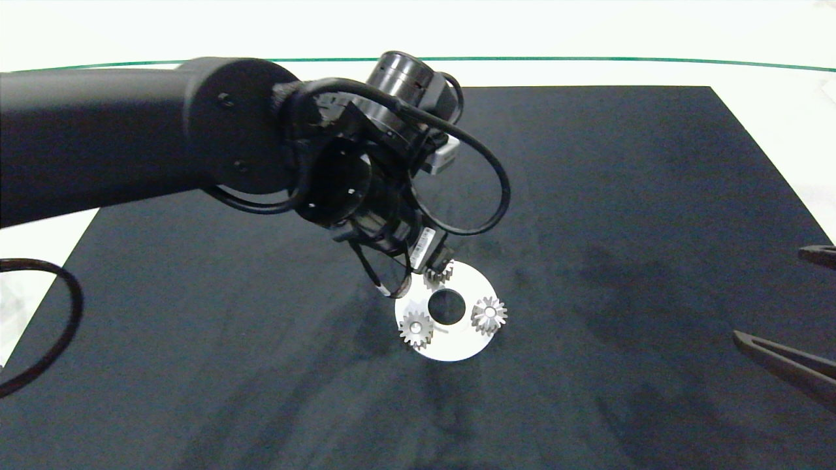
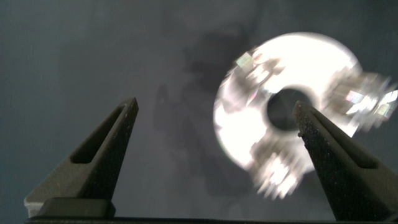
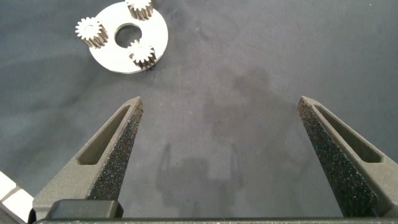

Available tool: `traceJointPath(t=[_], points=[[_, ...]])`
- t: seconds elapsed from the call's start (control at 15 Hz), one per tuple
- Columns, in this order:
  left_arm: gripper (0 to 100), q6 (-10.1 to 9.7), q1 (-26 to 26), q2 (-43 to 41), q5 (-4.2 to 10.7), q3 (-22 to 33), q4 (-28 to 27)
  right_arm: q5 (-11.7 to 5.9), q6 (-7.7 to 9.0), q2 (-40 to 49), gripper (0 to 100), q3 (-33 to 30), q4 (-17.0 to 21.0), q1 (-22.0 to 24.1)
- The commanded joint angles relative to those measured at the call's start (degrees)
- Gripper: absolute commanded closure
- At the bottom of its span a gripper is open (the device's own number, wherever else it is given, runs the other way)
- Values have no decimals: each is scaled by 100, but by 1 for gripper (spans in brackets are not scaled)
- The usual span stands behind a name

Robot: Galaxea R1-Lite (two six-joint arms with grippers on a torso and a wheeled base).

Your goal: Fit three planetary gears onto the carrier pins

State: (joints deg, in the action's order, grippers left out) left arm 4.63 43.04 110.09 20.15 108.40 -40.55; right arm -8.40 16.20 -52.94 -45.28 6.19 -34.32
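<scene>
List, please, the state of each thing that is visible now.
Planetary gears: all three sit on the white disc.
White disc: flat on the black mat.
Left claw: open, empty, above the disc.
Right claw: open, empty, away from the disc, over bare mat.

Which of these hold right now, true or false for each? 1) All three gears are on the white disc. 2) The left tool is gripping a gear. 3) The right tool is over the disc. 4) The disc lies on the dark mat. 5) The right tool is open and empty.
1) True: three planetary gears sit on the white disc, spaced around its centre hole.
2) False: the left tool is open above the disc, with nothing between its fingers.
3) False: the right tool is off to the side, over bare dark mat.
4) True.
5) True.
</scene>
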Motion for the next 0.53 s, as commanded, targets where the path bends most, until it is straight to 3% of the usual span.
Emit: traceJointPath(t=[0.07, 0.27, 0.33, 0.4, 0.47, 0.53], points=[[0, -94, -815, -1702, 6, -1392, -41, -21, 15, -14, 0, -25, -22, 21], [0, -120, -1149, -3284, -20, -2789, 653, -39, 6, -32, 0, -25, -259, 65], [0, -112, -1211, -3539, -11, -3009, 794, -39, 6, -41, 0, -25, -294, 109], [0, -77, -1369, -4189, -11, -3527, 1084, -39, 6, -58, 0, -16, -320, 347], [0, -77, -1422, -4382, -11, -3677, 1145, -39, 6, -58, 0, -16, -338, 435], [0, -77, -1817, -4857, -2, -3984, 1189, -39, 15, -76, 0, -25, -435, 777]])
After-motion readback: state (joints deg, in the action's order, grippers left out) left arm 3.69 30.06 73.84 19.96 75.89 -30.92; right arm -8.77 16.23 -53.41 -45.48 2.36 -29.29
